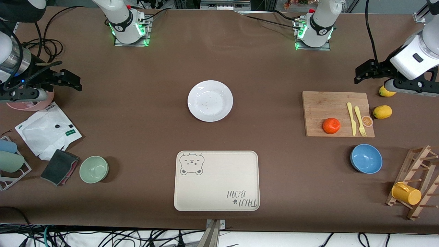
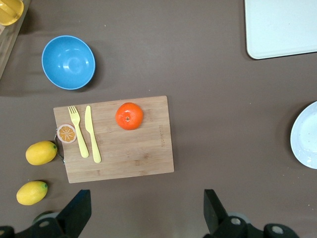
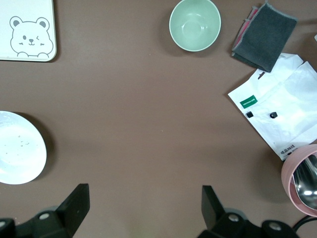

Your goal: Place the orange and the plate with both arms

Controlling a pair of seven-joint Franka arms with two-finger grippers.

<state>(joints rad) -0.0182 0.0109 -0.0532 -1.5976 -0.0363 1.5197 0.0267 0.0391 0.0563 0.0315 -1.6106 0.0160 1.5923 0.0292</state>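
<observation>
The orange [image 1: 331, 125] is small, round and glossy. It rests on a wooden cutting board [image 1: 329, 103] toward the left arm's end of the table, and the left wrist view shows the orange [image 2: 129, 116] too. The white plate [image 1: 210, 101] lies mid-table with nothing on it. An edge of the plate [image 2: 306, 136] shows in the left wrist view, and the plate [image 3: 20, 147] shows in the right wrist view. My left gripper [image 1: 360, 73] [image 2: 147, 208] hangs open over bare table beside the board. My right gripper [image 1: 72, 81] [image 3: 146, 206] hangs open over bare table at the right arm's end, holding nothing.
A cream bear-print tray [image 1: 216, 180] lies nearer the front camera than the plate. A yellow knife and fork [image 1: 356, 120] and an orange slice lie on the board, and two lemons [image 1: 382, 112] lie by it. Also here: a blue bowl [image 1: 366, 158], a green bowl [image 1: 94, 169], a white bag [image 1: 48, 130], a grey cloth, a pink bowl and a cup rack [image 1: 416, 185].
</observation>
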